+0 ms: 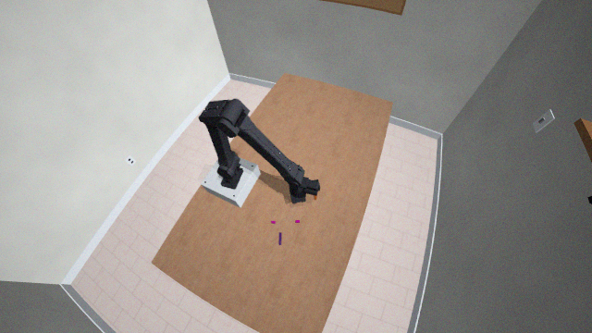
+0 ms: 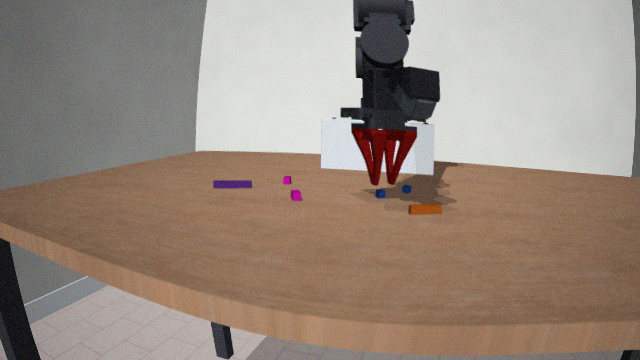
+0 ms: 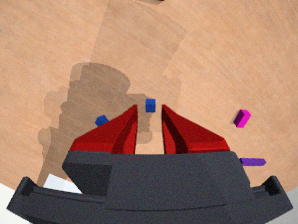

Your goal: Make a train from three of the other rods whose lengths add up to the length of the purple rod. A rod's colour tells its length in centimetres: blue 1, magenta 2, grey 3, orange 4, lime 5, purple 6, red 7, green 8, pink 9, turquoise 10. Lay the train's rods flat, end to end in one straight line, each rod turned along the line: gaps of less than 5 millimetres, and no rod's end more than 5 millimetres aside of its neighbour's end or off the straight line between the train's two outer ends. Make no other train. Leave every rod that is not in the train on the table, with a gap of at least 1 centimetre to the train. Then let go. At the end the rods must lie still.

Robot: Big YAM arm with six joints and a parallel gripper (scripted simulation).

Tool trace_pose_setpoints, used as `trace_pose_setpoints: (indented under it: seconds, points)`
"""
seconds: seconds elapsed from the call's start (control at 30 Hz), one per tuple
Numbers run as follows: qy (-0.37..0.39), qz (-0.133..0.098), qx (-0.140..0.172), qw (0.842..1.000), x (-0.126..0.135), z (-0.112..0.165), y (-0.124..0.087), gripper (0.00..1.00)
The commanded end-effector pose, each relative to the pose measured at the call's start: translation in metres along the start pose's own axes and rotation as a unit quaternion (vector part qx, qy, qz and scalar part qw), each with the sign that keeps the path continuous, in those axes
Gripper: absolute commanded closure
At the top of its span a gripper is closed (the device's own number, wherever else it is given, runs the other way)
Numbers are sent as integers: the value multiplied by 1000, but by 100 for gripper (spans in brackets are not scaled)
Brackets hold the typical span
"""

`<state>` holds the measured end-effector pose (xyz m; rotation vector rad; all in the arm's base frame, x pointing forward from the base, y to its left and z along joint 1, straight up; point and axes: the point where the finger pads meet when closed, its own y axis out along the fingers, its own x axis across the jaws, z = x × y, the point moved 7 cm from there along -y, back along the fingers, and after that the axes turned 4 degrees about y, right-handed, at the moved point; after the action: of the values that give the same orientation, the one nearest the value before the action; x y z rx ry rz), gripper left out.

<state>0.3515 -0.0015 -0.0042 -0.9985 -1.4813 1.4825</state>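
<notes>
Near the bench's base-side edge | gripper [image 2: 383,182] jaws slightly apart, empty, above 2 blue rods [image 2: 380,193] | risk: descending fingers nudge either toward orange rod [image 2: 425,209].
</notes>
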Motion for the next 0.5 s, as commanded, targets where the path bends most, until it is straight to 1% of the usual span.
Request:
trace_pose_setpoints:
  seconds: [0.0,0.47]
  points:
    - [1,9,-21,1000,-10,-10,-8,77]
    - [0,10,-21,1000,-11,-13,-8,77]
